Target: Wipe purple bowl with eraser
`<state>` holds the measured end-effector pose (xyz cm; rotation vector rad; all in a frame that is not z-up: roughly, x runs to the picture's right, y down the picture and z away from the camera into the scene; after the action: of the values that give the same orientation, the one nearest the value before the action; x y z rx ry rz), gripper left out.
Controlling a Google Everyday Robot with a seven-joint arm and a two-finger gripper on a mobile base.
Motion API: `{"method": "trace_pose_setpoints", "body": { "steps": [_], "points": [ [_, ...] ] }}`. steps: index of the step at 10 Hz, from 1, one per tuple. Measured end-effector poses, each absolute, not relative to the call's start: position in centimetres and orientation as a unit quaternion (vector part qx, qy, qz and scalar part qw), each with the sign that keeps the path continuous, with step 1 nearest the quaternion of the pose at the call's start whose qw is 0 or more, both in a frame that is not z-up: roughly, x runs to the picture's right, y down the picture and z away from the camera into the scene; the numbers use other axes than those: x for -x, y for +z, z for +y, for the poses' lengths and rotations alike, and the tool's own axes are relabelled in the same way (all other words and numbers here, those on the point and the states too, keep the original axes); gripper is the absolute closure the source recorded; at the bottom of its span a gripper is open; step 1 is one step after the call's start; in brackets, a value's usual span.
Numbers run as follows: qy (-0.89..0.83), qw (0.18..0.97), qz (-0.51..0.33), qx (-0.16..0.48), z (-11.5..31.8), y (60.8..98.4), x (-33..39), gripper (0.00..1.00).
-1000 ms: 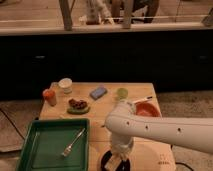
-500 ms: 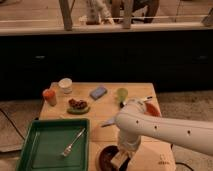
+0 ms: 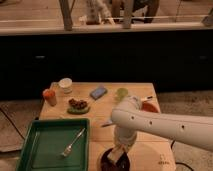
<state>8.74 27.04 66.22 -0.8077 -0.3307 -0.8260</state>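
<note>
The end effector [image 3: 118, 151] hangs at the desk's [image 3: 147, 152] near edge, pointing straight down into the purple bowl [image 3: 105, 163], and it is clamped on the eraser [image 3: 115, 156], a small tan block with a paler face that sits tilted just over the bowl's inside. The bowl is round, shallow and so dark it reads almost black-brown. It stands on the pale wood just right of the green tray [image 3: 30, 150]. The arm [image 3: 165, 126] is a smooth white shell dotted with small dark screw holes, sweeping in from the right. A metal fork [image 3: 72, 143] lies slantwise in the tray, which looks like glossy plastic with a raised rim. Further back are a green saucer [image 3: 78, 109] of lumpy brown food, a blue rectangular block [image 3: 98, 92], a white cup [image 3: 65, 84], a pale green cup [image 3: 121, 93] and an orange-red bowl [image 3: 150, 106] (partly behind the arm's elbow). Behind the desk runs a dark, flat wall of panels under a light ledge, and the floor is grey and speckled.
</note>
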Motion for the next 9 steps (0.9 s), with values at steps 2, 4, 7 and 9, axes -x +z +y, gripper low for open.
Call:
{"method": "trace_pose_setpoints", "body": {
  "steps": [2, 4, 7, 9],
  "points": [
    [-0.397, 0.822, -0.158, 0.377, 26.53, 66.44, -8.14, 0.95],
    [-0.404, 0.819, -0.159, 0.375, 26.14, 66.57, -7.77, 0.95],
    [-0.407, 0.818, -0.160, 0.373, 26.04, 66.60, -7.64, 0.95],
    [-0.407, 0.818, -0.160, 0.373, 26.04, 66.60, -7.56, 0.95]
  ]
}}
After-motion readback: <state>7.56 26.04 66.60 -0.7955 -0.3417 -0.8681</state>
